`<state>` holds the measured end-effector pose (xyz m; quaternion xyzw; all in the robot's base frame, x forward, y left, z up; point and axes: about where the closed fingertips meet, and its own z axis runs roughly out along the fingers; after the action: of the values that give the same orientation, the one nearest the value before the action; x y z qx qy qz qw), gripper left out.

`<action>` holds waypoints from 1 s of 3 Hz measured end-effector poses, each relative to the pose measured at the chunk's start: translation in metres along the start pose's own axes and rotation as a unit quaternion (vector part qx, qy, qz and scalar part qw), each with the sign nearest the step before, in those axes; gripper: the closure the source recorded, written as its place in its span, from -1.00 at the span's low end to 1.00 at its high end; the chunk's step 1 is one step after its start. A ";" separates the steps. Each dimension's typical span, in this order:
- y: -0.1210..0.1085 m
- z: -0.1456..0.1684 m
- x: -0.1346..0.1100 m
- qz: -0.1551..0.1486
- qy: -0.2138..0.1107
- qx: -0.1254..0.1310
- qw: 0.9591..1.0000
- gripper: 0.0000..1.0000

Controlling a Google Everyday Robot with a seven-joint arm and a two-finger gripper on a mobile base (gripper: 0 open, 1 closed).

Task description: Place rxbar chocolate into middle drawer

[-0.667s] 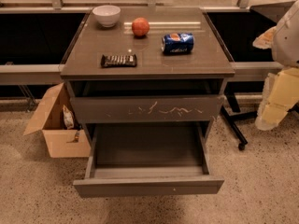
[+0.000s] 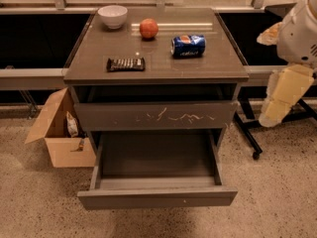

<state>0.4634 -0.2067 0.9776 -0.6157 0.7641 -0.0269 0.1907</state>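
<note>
The chocolate bar [image 2: 126,64] is laid on the cabinet top [image 2: 218,66], the middle drawer [image 2: 157,197] is pulled out, and the gripper [image 2: 271,114] is held at the right, its jaws open.

On the cabinet top [image 2: 198,66], the chocolate bar [image 2: 126,64] lay front left, the can [image 2: 188,45] to its right, the apple [image 2: 148,28] behind, and the bowl [image 2: 113,16] back left. The middle drawer [image 2: 157,197] stood out below the upper drawer [image 2: 156,115]. A box [image 2: 62,150] sat left of the cabinet, and the gripper [image 2: 272,115] hung to its right.
</note>
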 end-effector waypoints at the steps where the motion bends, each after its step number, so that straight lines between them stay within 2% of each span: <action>1: -0.030 0.022 -0.022 -0.026 -0.048 -0.001 0.999 -1.00; 2: -0.057 0.046 -0.052 -0.043 -0.108 -0.011 0.993 -1.00; 3: -0.075 0.071 -0.084 -0.038 -0.175 -0.032 0.983 -1.00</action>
<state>0.5709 -0.1309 0.9544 -0.6454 0.6952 0.0986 0.3006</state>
